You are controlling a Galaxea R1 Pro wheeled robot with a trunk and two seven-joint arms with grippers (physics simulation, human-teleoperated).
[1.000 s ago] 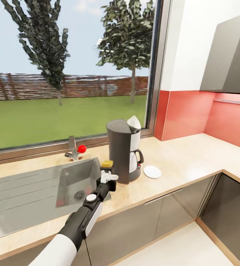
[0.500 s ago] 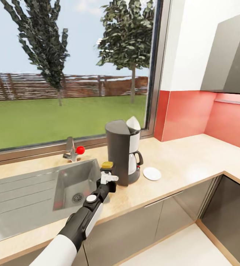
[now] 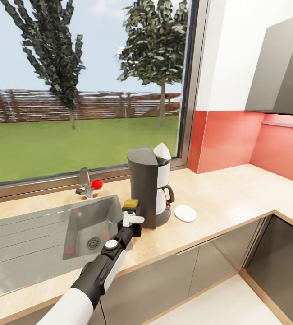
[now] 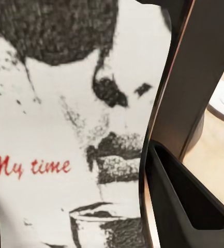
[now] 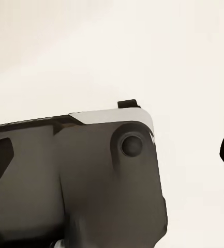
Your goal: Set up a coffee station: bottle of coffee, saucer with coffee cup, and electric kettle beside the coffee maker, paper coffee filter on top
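Beside the coffee maker (image 3: 147, 186), the left pincer (image 3: 129, 212) pinches the bottle of coffee (image 3: 130, 204), its label (image 4: 65, 134) legible up close.

Steel sink (image 3: 38, 234) w/ red-knobbed tap (image 3: 89, 186), below window (image 3: 88, 85).

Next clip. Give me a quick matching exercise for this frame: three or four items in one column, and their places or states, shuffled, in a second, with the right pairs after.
Things:
1. bottle of coffee
2. saucer
3. paper coffee filter
4. coffee maker

Places or states:
A. white cone sticking up from the machine's top
B. bare on the worktop, on the machine's side away from the sink
C. between the left gripper's fingers, beside the machine
D. upright on the kitchen countertop by the sink

Pairs: 1-C, 2-B, 3-A, 4-D
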